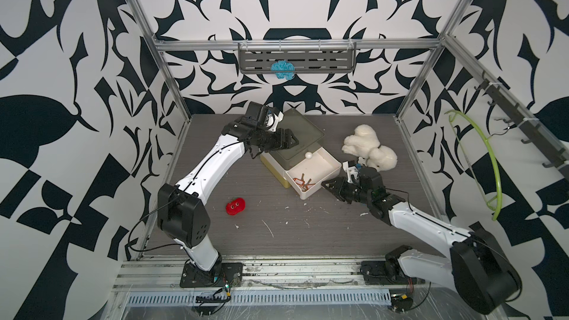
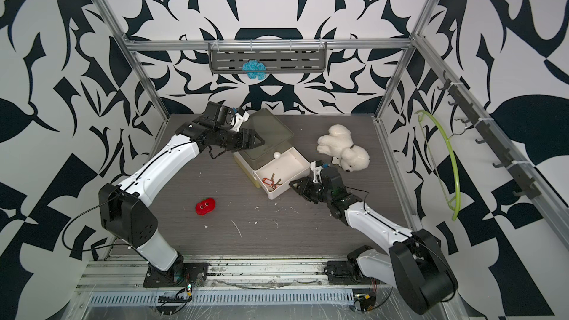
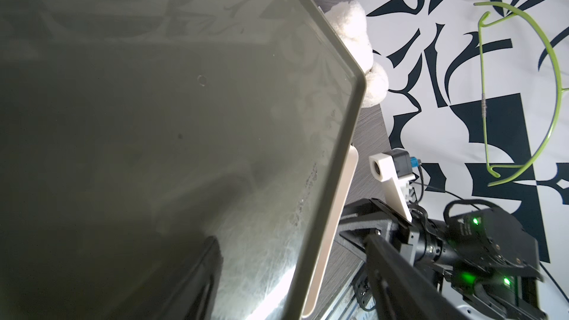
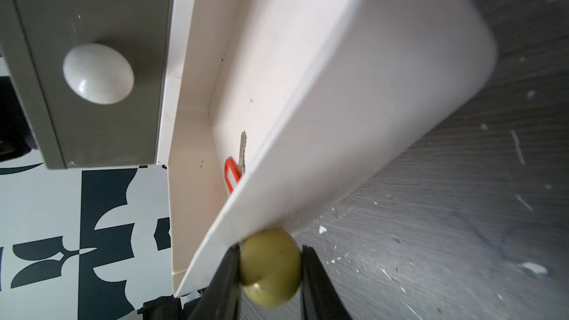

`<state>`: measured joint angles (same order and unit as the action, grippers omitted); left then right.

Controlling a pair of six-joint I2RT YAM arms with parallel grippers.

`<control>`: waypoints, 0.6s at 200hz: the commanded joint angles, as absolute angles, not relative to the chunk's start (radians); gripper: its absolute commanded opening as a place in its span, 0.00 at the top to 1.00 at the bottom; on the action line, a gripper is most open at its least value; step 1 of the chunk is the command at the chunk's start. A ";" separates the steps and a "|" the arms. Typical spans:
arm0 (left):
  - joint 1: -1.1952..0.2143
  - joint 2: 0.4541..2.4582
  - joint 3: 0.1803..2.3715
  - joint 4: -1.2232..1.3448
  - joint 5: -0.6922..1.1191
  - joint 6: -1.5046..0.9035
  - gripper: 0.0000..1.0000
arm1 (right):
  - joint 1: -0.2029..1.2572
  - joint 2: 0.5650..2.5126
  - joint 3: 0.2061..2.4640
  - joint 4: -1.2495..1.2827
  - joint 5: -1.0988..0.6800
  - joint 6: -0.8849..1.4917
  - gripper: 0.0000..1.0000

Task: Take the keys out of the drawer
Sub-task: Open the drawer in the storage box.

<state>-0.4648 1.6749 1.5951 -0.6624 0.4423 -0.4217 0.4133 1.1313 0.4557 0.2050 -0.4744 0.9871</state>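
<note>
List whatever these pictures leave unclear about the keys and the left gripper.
- Keys: count too small to tell in both top views; in the right wrist view the drawer wall hides all but one red tag and a blade.
- Left gripper: jaws' opening unreadable in both top views; the left wrist view shows them wide apart.

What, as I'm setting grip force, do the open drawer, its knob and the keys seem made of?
Drawer: probably moulded plastic, smooth matte white, with rounded corners. Knob: olive, faintly glossy, likely plastic, though blurred. Keys: dull grey metal blade with a toothed edge; red tag looks like glossy plastic.
</note>
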 commanded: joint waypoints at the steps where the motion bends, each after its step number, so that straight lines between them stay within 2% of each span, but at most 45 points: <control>1: -0.463 1.700 1.550 -0.729 0.419 -0.425 0.20 | 0.404 1.051 0.421 0.057 -0.414 0.983 0.93; 95: -0.459 1.684 1.534 -0.733 0.410 -0.422 0.20 | 0.391 0.849 0.349 -0.115 -0.393 0.980 0.93; 107: -0.459 1.681 1.527 -0.732 0.408 -0.422 0.20 | 0.390 0.841 0.347 -0.126 -0.394 0.977 0.92; 120: -0.459 1.676 1.519 -0.729 0.409 -0.424 0.20 | 0.387 0.836 0.344 -0.134 -0.402 0.974 0.85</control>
